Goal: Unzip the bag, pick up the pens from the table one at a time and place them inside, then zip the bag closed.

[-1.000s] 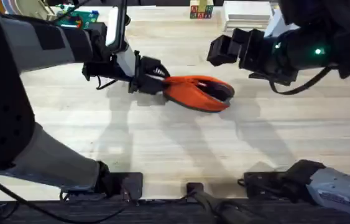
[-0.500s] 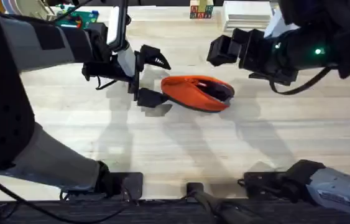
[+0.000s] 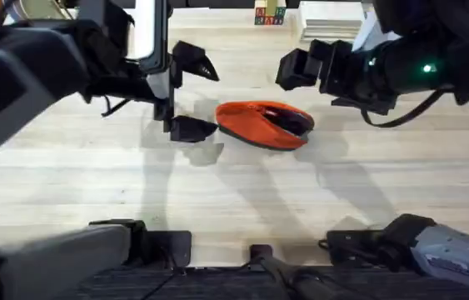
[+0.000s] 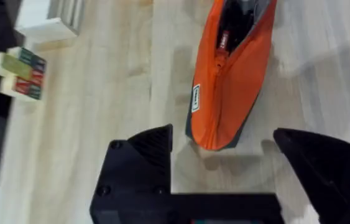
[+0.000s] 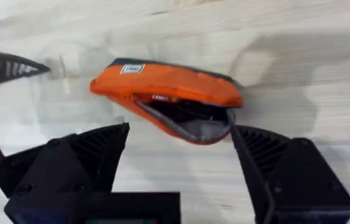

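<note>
The orange bag (image 3: 259, 121) lies on the table (image 3: 234, 192) with its zipper open at the end toward the right, showing a dark inside (image 5: 187, 118). My left gripper (image 3: 192, 96) is open just off the bag's left end, touching nothing. The left wrist view shows its black fingers (image 4: 140, 162) spread either side of the bag's closed end (image 4: 224, 112). My right gripper (image 3: 291, 68) hovers open above and behind the bag's open end, and the right wrist view looks down on the bag (image 5: 168, 84) between its fingers (image 5: 94, 155). The pens are out of view.
Small coloured blocks (image 3: 269, 14) and a white box (image 3: 330, 21) stand at the table's far edge; the blocks (image 4: 19, 74) also appear in the left wrist view. Bare wood lies in front of the bag.
My left gripper let go of the bag's left end, opened wide and rose a little. The bag and the right arm stayed put.
</note>
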